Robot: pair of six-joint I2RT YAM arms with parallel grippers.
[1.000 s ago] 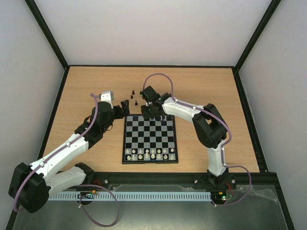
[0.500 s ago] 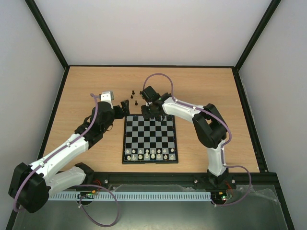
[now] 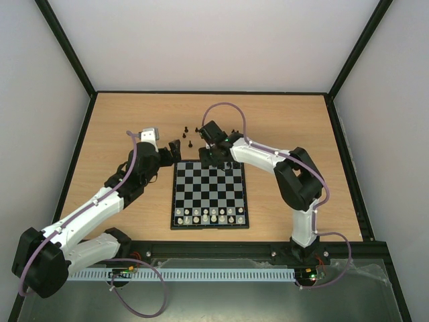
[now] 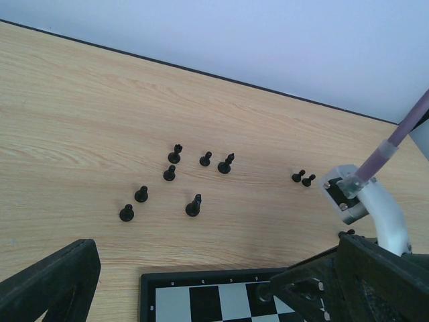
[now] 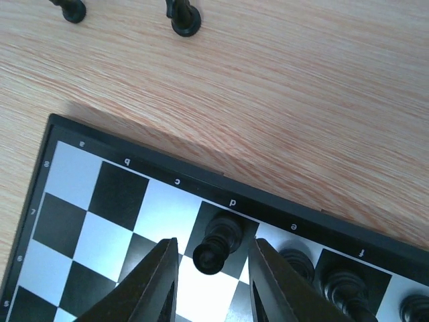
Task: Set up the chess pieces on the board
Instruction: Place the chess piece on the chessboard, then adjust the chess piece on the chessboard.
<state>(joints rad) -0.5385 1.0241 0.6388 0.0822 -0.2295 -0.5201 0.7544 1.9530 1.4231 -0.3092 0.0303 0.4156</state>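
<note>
The board [image 3: 201, 189] lies between my two arms. In the right wrist view a black chess piece [image 5: 218, 245] stands on the far-row square marked d. My right gripper [image 5: 211, 285] is open around it, with a gap on each side between the piece and the fingers [image 5: 151, 288]. More black pieces [image 5: 342, 285] stand on the squares to its right. Several black chess pieces [image 4: 194, 205] stand loose on the wood beyond the board. My left gripper [image 4: 211, 285] hangs open over the board's far left corner [image 4: 174, 285] with nothing between its fingers.
Pale pieces [image 3: 211, 215] fill the near rows of the board. Two loose black pieces [image 5: 184, 17] stand on the table just past the board's far edge. The right arm [image 4: 365, 198] reaches in at the right of the left wrist view. Black-framed walls enclose the table.
My right gripper's jaws have spread apart and let go of the black piece on the d square. The left arm has not moved.
</note>
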